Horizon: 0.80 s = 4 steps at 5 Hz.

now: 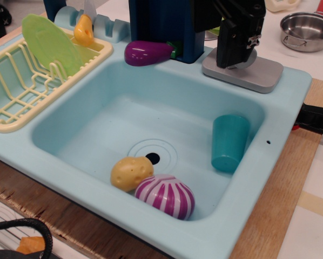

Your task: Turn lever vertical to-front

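Observation:
The lever's flat grey rectangular base (261,75) sits on the back right corner of the light blue toy sink (291,108). My black gripper (235,60) hangs straight down onto that base and covers its middle. The slim grey bar is hidden behind the gripper, but part of its round joint shows. I cannot see how the jaws stand or whether they hold the bar.
A dark blue block (161,27) stands just left of the gripper, with a purple eggplant (148,52) at its foot. In the basin lie a teal cup (229,143), a yellow potato (130,172) and a purple-white onion (166,196). A dish rack (10,110) with a green plate (51,46) is left; a steel pot (307,29) is back right.

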Available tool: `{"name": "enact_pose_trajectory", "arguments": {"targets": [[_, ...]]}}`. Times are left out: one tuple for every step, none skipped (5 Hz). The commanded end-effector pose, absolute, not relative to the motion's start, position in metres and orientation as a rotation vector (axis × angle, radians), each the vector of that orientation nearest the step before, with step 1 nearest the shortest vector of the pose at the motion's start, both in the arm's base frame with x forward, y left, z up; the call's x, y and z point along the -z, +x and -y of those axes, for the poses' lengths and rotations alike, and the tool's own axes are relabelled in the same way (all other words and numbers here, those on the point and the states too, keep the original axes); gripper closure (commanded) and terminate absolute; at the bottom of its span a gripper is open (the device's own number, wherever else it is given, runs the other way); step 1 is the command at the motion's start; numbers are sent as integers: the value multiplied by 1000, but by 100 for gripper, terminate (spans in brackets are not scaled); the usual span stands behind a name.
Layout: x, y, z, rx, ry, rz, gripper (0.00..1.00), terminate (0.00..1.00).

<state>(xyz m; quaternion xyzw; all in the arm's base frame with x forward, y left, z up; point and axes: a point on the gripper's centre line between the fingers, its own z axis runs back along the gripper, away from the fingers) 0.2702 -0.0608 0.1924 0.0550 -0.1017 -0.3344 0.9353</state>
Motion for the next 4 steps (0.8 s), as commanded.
{"name": "enact_pose_trajectory", "arguments": {"targets": [[-192,270,61,684,113,208,0,0],[-200,280,64,686,172,284,0,0],[-209,291,66,687,199,328,0,0],[-212,297,76,689,219,393,0,0]]}}
